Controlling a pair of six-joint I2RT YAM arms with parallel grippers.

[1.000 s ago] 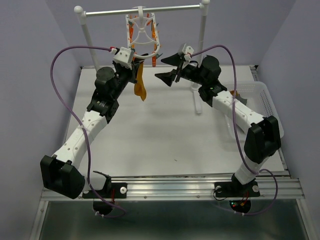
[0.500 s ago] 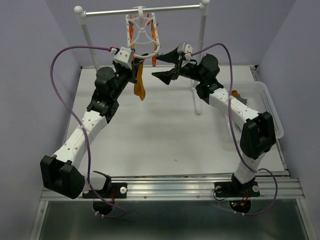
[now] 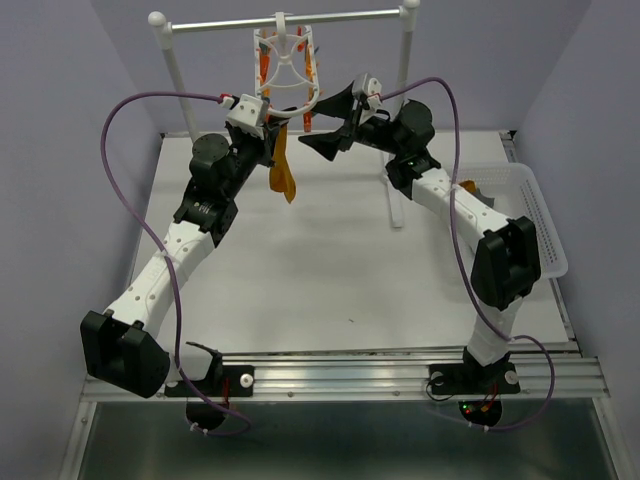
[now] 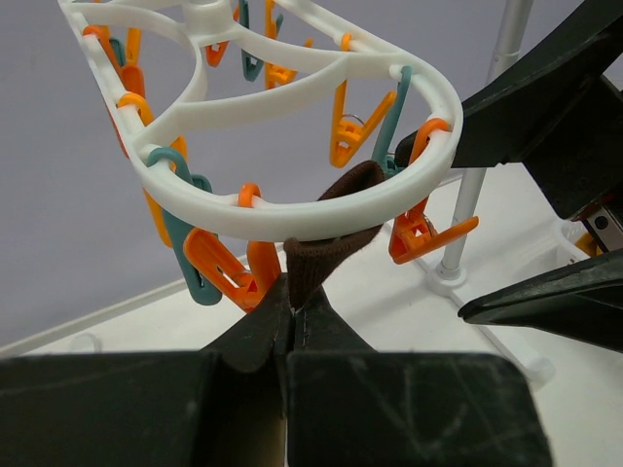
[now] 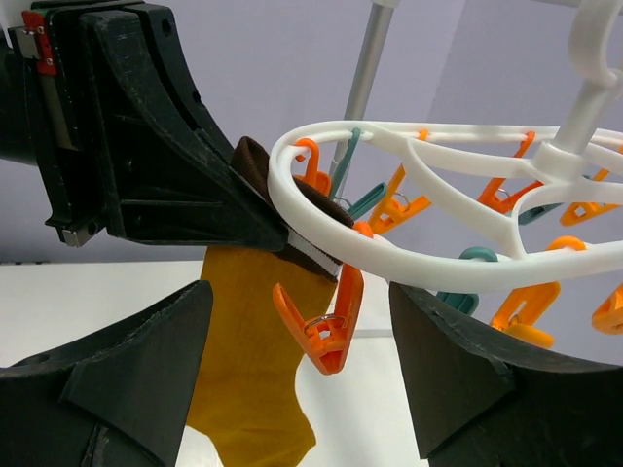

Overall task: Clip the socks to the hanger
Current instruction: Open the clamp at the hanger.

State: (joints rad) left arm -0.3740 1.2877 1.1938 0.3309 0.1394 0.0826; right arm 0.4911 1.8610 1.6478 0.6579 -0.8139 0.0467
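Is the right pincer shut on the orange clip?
No, the right pincer stands open, with the orange clip free between its jaws.

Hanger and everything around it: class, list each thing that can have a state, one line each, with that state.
hanger: hung on the rail by its hook
sock: mustard, dangling, dark cuff against the hanger rim
orange clip: dangling from the rim, ungripped
left gripper: shut on the sock's cuff
right gripper: open, empty, jaws flanking the orange clip

Walls: pale lilac panels (image 3: 60, 100) at left, back and right.
Table: white matt top (image 3: 330, 270); aluminium rail (image 3: 340, 372) along the near edge.
Stand: metal bar on white posts (image 3: 230, 24), at the table's far edge.
Floor: dull grey-green (image 3: 330, 440).
Light: even, with soft shadows.
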